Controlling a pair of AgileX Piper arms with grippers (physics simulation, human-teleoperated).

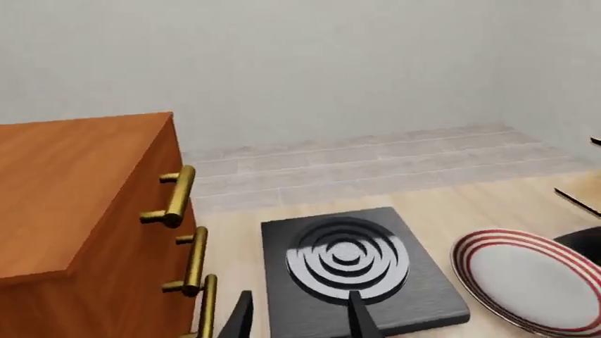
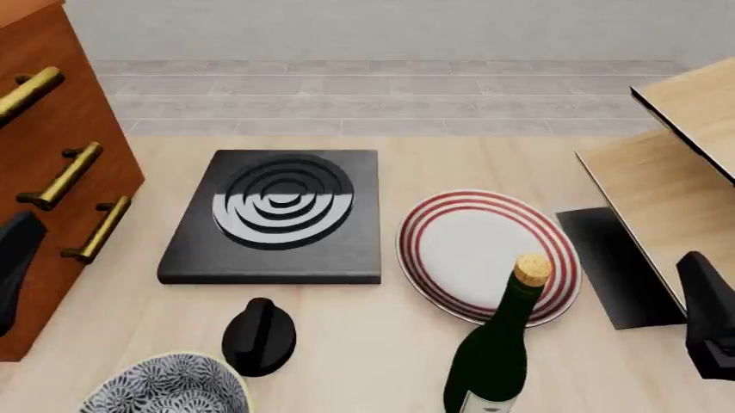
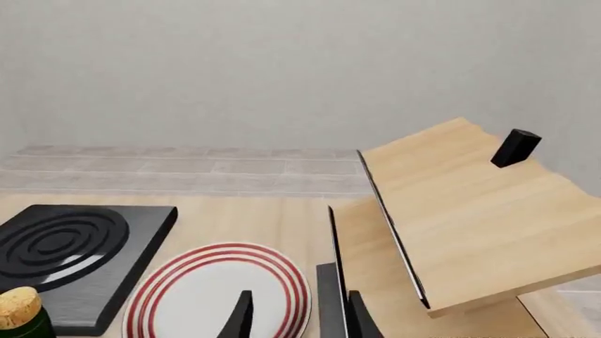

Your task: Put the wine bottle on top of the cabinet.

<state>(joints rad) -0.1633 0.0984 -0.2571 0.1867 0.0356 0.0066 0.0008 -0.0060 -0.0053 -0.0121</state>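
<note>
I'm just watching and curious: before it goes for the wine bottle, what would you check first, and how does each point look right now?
1. Wine bottle upright on the table: ok.
2. Bottle free, neither end effector on it: ok.
3. Right end effector open: ok.
4. Left end effector open: ok.
5. Cabinet top bare where visible: ok, though part lies out of view.
6. Striped plate close behind the bottle, a possible bump: cannot tell.

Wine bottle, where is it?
In the front view the bottle stands upright at the near edge, right of centre, just in front of the striped plate.
</note>
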